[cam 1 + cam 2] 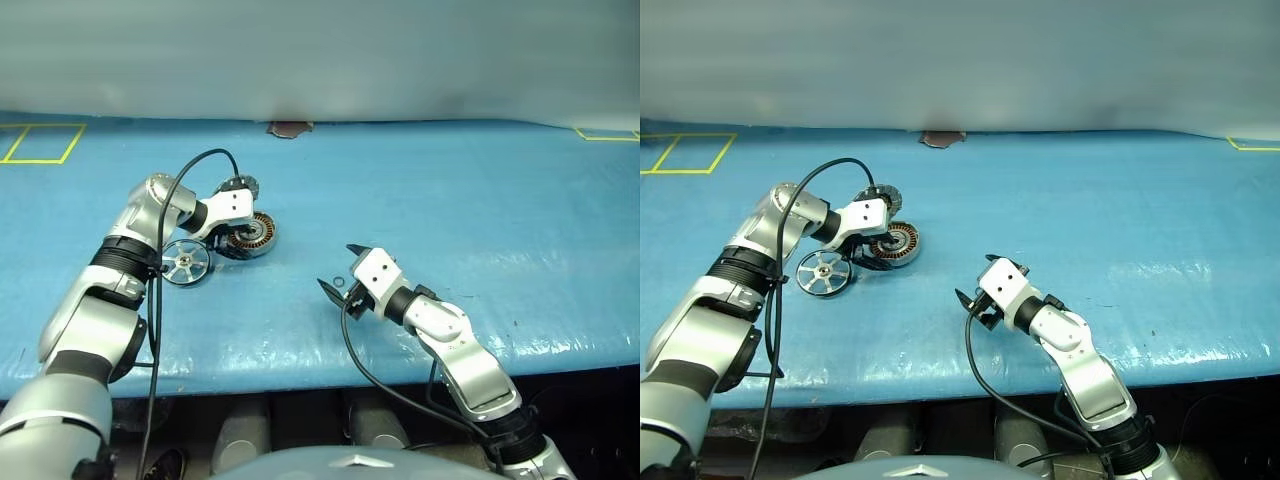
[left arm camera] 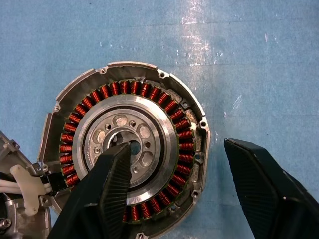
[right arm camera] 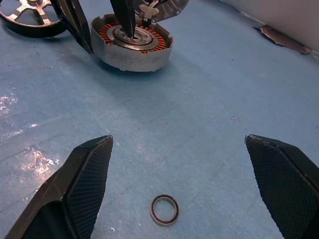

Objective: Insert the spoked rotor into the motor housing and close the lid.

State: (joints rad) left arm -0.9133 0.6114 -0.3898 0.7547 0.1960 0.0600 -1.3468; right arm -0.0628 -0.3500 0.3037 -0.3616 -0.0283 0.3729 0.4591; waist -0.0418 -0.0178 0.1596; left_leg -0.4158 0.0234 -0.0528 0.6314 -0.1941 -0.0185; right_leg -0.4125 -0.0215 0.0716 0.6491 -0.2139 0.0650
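Right gripper [image 3: 179, 189], two black fingers spread wide, holds nothing; a tiny dark ring [image 3: 165, 209] lies on the blue table cover [image 1: 480, 200] just beyond it. Further out, the spoked rotor [image 1: 186, 262], a small silvery metal wheel, lies flat beside the motor housing [image 2: 130, 149], a shallow metal cup ringed with copper-orange windings. Left gripper [image 2: 199, 174] straddles the housing wall, part open: one finger over the central hub, one outside; contact unclear. Grey toothed lid [image 1: 238, 186] stands open behind. Rotor judged rigid, slick, moderately heavy; best pinched across rim.
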